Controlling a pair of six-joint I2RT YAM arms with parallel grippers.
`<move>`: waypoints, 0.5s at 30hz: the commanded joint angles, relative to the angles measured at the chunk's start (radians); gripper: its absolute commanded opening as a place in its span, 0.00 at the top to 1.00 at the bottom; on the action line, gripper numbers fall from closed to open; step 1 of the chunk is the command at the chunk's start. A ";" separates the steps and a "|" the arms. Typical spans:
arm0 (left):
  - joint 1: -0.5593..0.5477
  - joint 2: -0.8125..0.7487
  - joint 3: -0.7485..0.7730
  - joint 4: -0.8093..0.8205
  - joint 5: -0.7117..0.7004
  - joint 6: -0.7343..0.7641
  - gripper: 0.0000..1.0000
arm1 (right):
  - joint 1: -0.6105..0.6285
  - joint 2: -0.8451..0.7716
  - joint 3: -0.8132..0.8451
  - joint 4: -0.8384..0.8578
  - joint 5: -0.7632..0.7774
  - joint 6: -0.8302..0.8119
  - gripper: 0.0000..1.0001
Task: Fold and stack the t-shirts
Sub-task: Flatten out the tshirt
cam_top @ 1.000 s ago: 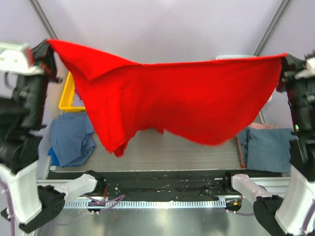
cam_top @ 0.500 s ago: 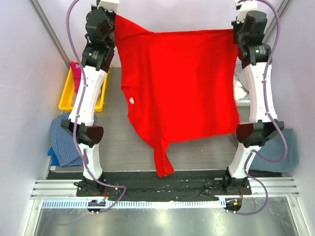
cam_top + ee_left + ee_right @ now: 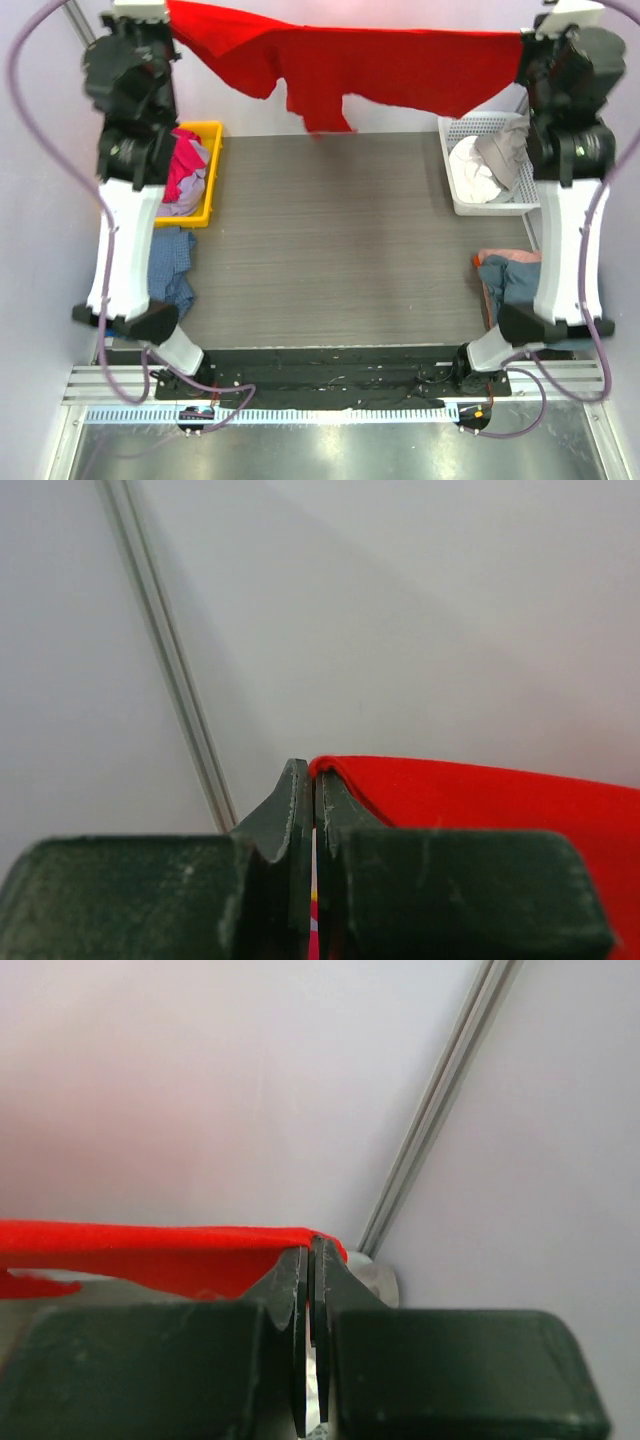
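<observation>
Both our arms are reaching far forward. The red t-shirt (image 3: 400, 65) is no longer hanging down long over the surface (image 3: 330, 240). It is stretching out in a flat band far away from us, near the back wall.

We are holding the red t-shirt up in the air between our two hands. Our left hand (image 3: 313, 768) is squeezing tight on one top corner, and the red edge is sitting right at the tips of its two dark fingers (image 3: 290, 820). Our right hand (image 3: 308, 1245) is squeezing tight on the other top corner in the same way, with the red cloth running away from it toward the left hand. The shirt is pulling nearly straight between the hands. A loose bit is drooping down, closer to the left hand than to the right one.

Past each hand we are seeing a pale wall (image 3: 450, 600) and a thin metal pole (image 3: 170, 650).

Below the left hand, a yellow bin (image 3: 190, 221) is sitting at the side of the surface, with pink cloth (image 3: 180, 175) and grey cloth (image 3: 195, 160) piling up in it. Lower still under that hand, a blue checked cloth (image 3: 175, 270) is lying beside our left arm.

Below the right hand, a white basket (image 3: 450, 165) is holding some whitish cloth (image 3: 480, 180). Farther down under the right hand, teal cloth (image 3: 510, 285) is lying folded beside our right arm, with something pink (image 3: 500, 257) lying under it.
</observation>
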 commanded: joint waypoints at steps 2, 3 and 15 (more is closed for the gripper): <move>0.015 -0.190 -0.202 -0.008 0.022 -0.054 1.00 | -0.009 -0.199 -0.264 0.055 -0.025 0.041 0.99; 0.015 -0.230 -0.243 -0.009 0.023 -0.058 1.00 | -0.009 -0.227 -0.307 0.054 -0.033 0.044 0.99; 0.013 -0.352 -0.338 -0.086 0.030 -0.111 1.00 | -0.009 -0.417 -0.427 -0.026 -0.071 0.050 0.99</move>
